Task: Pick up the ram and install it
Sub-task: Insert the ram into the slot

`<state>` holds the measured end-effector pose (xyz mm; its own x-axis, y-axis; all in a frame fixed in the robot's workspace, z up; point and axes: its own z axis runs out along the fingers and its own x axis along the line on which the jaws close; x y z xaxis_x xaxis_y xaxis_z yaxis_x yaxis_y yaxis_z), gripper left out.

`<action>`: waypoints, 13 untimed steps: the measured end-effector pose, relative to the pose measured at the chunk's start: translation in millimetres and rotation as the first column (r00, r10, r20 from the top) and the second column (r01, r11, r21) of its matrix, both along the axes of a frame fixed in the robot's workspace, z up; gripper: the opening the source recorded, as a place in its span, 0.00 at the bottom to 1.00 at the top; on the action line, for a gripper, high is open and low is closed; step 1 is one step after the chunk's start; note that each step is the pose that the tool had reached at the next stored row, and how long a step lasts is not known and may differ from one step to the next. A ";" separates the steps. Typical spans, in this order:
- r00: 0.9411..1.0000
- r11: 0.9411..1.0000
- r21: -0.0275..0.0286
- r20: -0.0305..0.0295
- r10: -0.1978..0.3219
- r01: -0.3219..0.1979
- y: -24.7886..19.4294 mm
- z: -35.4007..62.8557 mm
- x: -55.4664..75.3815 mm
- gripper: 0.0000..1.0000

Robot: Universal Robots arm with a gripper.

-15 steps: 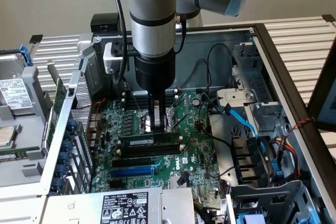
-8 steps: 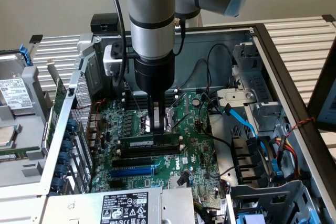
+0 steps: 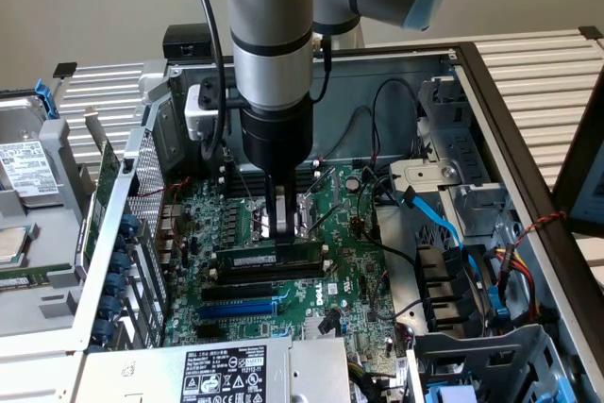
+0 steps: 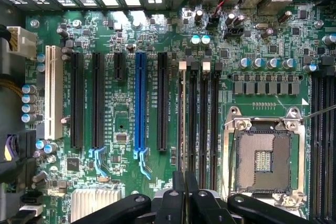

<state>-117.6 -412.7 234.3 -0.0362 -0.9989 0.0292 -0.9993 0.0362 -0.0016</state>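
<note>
The ram (image 3: 253, 259) is a long green stick with a white label. It stands on edge along a black memory slot of the motherboard (image 3: 349, 271), inside the open computer case. My gripper (image 3: 276, 233) comes straight down onto the ram's top edge, with the thin fingers shut on it near its middle. In the wrist view the ram (image 4: 182, 119) is edge-on, a thin line running along the slot with white end clips. It leads away from my gripper (image 4: 185, 183), whose black fingers (image 4: 177, 192) are pressed together.
More black memory slots (image 4: 202, 124) lie beside the ram, then the open CPU socket (image 4: 262, 161). A blue expansion slot (image 4: 139, 103) and a white slot (image 4: 51, 93) lie on the other side. Blue cables (image 3: 444, 224) and a drive cage fill the exterior view's right. A power supply (image 3: 222, 370) sits in front.
</note>
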 end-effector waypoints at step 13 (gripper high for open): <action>1.000 1.000 -0.001 0.004 0.000 0.000 0.0 -3.1 -1.5 0.13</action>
